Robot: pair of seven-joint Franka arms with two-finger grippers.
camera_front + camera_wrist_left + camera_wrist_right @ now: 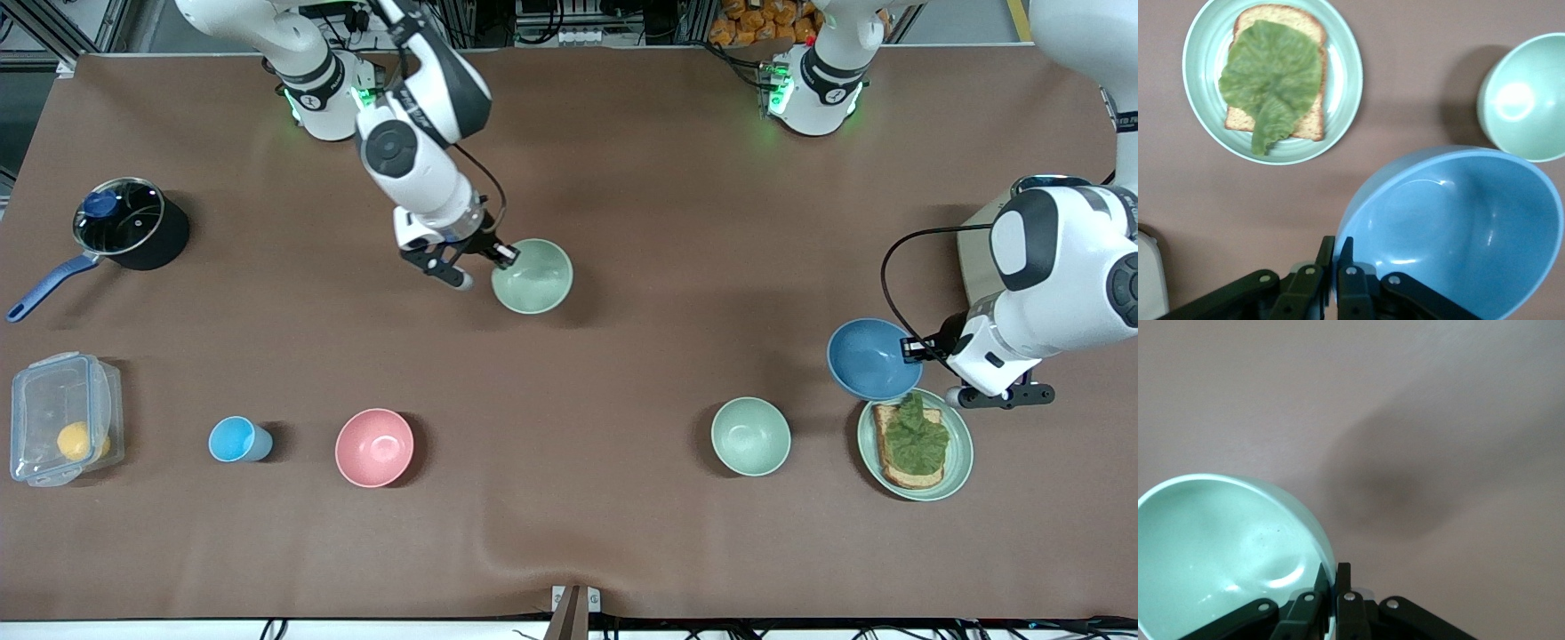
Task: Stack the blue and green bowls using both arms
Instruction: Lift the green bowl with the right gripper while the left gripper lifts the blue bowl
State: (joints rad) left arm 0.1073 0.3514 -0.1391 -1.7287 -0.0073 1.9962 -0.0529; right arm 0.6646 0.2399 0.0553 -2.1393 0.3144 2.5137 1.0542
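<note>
Blue bowl (872,358) pinched at its rim by the left tool (914,348); green bowl (532,276) likewise by the right tool (498,260)

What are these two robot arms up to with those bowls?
Each arm has picked up a bowl by its rim. The right gripper holds the green bowl above the middle of the table. The left gripper holds the blue bowl up, tilted, beside the plate with toast. The two bowls are far apart, not yet stacked.
</note>
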